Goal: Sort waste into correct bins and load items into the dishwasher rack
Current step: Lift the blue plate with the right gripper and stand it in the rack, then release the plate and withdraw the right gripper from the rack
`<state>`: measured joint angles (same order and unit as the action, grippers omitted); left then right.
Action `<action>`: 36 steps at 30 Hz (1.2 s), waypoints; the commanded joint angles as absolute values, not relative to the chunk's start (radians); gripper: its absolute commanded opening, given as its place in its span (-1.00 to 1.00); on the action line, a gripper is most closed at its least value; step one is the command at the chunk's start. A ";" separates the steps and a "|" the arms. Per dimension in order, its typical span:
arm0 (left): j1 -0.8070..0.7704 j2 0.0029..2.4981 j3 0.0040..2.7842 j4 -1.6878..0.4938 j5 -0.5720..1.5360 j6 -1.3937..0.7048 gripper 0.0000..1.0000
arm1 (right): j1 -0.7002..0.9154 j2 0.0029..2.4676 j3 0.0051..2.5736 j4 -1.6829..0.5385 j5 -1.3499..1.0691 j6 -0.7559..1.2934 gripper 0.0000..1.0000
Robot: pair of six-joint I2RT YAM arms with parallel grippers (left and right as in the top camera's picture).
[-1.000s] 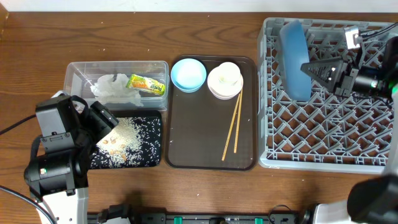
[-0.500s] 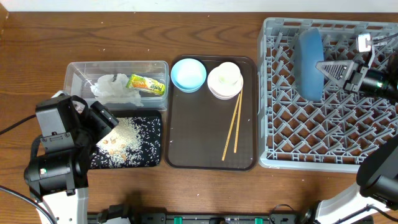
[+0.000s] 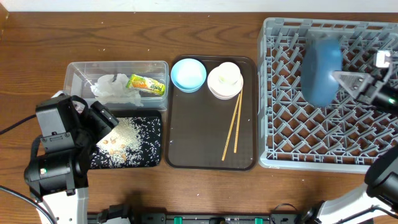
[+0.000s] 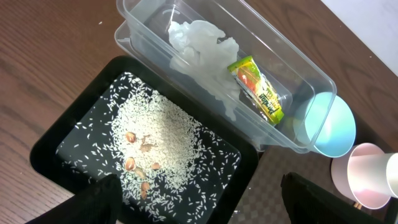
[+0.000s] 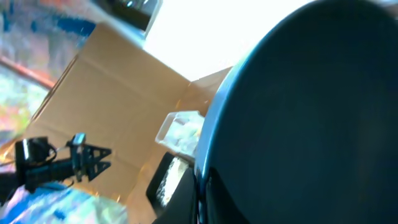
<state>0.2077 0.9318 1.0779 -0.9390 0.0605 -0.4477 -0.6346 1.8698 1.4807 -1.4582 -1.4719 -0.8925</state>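
Note:
My right gripper (image 3: 346,79) is shut on the rim of the large dark blue bowl-plate (image 3: 321,70) and holds it on edge over the grey dishwasher rack (image 3: 292,134); the plate fills the right half of the right wrist view (image 5: 311,118). My left gripper (image 4: 199,208) is open and empty above the black tray (image 3: 151,155) of rice (image 4: 158,134). The clear tub (image 3: 78,67) holds the white napkin (image 3: 111,87) and the green-yellow wrapper (image 3: 144,83). The light blue bowl (image 3: 188,74), the pink bowl (image 3: 217,88) with the cream cup (image 3: 226,77) in it, and the chopsticks (image 3: 232,126) are on the brown serving tray (image 3: 193,134).
The left arm's body (image 3: 59,149) stands at the table's front left, partly over the black tray. The rack's peg grid is otherwise bare. Bare wood table (image 3: 124,37) lies behind the tub and tray.
My right gripper has carried the dark blue bowl-plate to the right across the rack, from its back left toward the middle. The left arm has not moved.

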 commanded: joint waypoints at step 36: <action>0.212 0.934 1.089 -0.942 0.048 -0.443 0.69 | -0.312 1.839 1.788 -1.102 -0.558 -0.187 0.99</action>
